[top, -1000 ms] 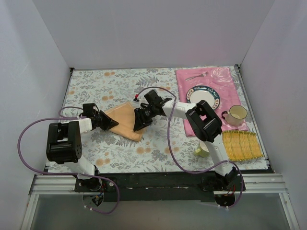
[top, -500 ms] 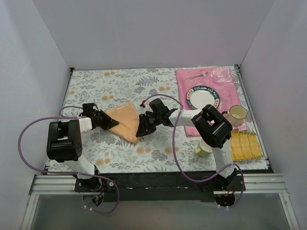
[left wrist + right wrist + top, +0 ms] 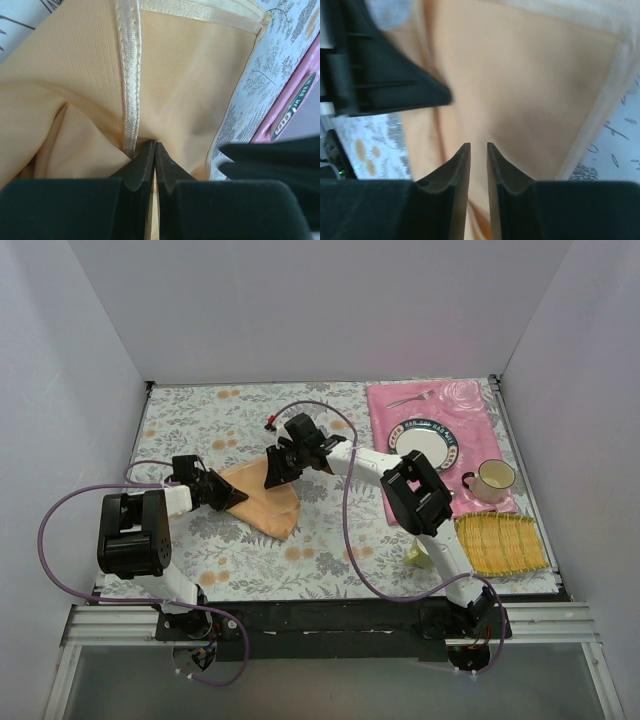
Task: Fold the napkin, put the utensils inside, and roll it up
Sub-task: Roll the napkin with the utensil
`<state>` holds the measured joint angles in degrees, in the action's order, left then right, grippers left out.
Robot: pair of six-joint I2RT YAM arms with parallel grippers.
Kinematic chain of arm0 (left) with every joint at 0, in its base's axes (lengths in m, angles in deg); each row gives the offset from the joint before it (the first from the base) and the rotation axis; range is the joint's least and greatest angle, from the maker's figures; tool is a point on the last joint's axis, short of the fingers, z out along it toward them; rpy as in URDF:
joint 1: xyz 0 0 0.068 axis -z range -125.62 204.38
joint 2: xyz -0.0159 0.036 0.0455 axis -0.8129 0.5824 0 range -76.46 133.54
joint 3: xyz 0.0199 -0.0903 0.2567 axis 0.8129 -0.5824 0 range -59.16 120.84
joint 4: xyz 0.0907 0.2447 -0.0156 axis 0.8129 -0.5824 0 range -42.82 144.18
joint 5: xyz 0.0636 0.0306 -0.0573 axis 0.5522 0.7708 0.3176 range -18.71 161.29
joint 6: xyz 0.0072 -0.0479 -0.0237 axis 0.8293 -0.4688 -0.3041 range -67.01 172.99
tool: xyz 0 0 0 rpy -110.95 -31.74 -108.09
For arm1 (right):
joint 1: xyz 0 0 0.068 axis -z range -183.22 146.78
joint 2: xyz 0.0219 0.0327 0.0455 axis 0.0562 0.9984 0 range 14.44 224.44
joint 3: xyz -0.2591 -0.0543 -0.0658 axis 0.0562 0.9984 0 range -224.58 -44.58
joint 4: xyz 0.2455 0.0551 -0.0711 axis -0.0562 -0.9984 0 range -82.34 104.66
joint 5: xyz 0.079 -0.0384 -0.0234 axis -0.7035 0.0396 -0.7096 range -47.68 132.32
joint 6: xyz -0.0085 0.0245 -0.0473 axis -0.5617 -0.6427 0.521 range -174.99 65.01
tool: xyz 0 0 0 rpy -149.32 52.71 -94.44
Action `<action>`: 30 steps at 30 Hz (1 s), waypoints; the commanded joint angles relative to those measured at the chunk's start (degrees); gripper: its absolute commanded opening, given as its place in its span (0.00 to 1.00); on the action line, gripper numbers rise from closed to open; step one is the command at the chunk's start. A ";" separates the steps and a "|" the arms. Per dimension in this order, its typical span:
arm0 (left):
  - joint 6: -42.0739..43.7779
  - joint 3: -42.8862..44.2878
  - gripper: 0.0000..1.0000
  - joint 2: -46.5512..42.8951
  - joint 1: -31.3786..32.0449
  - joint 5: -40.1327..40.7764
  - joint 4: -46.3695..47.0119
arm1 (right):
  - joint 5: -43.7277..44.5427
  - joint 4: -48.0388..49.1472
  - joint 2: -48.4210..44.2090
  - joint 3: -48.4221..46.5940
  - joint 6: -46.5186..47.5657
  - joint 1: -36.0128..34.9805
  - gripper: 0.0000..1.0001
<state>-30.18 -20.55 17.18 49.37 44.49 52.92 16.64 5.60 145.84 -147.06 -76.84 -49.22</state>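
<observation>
The peach napkin [image 3: 268,508] lies folded left of the table's middle; it fills the left wrist view [image 3: 190,75] and the right wrist view [image 3: 530,75]. My left gripper [image 3: 236,497] is shut on the napkin's left edge beside its hem [image 3: 154,146]. My right gripper [image 3: 274,468] hangs over the napkin's far corner, its jaws a narrow gap apart with nothing between the tips [image 3: 475,146]. The left gripper's fingers [image 3: 395,85] show in the right wrist view. The silver fork [image 3: 410,398] lies on the pink placemat [image 3: 480,410] at the far right. The spoon is out of view.
A dinner plate [image 3: 400,437] and a cream mug [image 3: 492,480] sit on the placemat. A yellow woven mat [image 3: 500,543] lies at the near right and a green cup [image 3: 420,556] stands by the right arm. White walls enclose the table.
My right gripper moved from the napkin's near right edge up to its far corner. The napkin stays flat and the left gripper has not moved.
</observation>
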 commanded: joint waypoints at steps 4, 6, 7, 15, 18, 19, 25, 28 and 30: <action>3.46 -1.78 0.00 -0.66 0.27 5.98 -5.86 | 9.22 0.35 0.19 8.39 -0.65 0.73 0.15; 3.29 -1.96 0.00 -0.75 0.27 6.06 -5.43 | 13.35 1.06 -2.54 12.02 -2.05 0.82 0.11; 3.20 -2.05 0.00 -0.83 0.27 5.98 -4.99 | 14.58 1.24 -3.59 16.30 -4.06 0.91 0.11; 2.05 -3.37 0.00 -0.92 0.27 4.84 -1.91 | 19.87 6.08 -10.37 30.49 -9.97 1.00 0.10; 2.49 -3.02 0.00 -0.39 0.27 4.31 -1.82 | 20.57 3.79 -10.28 28.92 -7.43 1.00 0.10; 2.49 -2.93 0.00 -0.57 0.27 4.48 -2.08 | 20.57 3.70 -10.37 28.39 -5.59 0.91 0.10; 1.44 -2.31 0.00 -2.33 0.36 5.19 -3.93 | 22.58 -2.62 -12.73 18.47 10.40 -0.58 0.32; 0.21 -1.70 0.00 -2.50 0.36 5.27 -5.51 | 26.88 -7.28 -14.66 14.06 17.08 -3.12 0.48; -0.32 -1.17 0.00 -2.15 0.36 5.27 -6.91 | 27.51 -8.16 -15.72 12.75 20.59 -5.66 0.76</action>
<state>-30.73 -21.82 15.70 49.70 45.40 53.03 38.06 4.11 133.60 -129.77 -68.67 -51.01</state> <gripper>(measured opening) 0.009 0.603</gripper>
